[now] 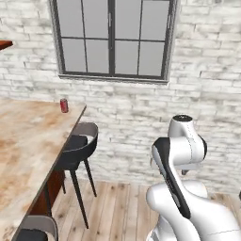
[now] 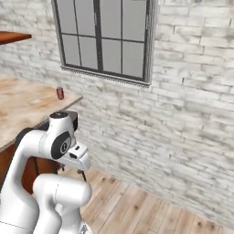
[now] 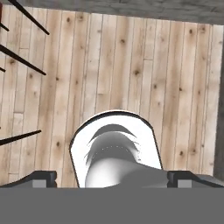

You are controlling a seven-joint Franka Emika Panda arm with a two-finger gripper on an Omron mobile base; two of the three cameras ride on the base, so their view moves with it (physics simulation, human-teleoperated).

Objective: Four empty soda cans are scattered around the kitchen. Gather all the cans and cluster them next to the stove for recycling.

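Observation:
One red soda can point(image 1: 64, 105) point(image 2: 60, 93) stands upright near the far corner of the marbled wooden counter point(image 1: 23, 141) point(image 2: 23, 109), close to its edge. My arm is folded up well to the right of it, with the hand pointing down at the floor. In the hand view my gripper point(image 3: 113, 179) is open, its two dark fingertips point(image 3: 43, 178) wide apart with no can between them. The other cans and the stove are out of view.
A black bar stool point(image 1: 77, 146) stands against the counter's side and a second one point(image 1: 35, 229) is nearer me. Thin stool legs point(image 3: 22, 61) cross the plank floor point(image 3: 131, 65). A white brick wall with a dark-framed window point(image 1: 113, 37) closes the far side.

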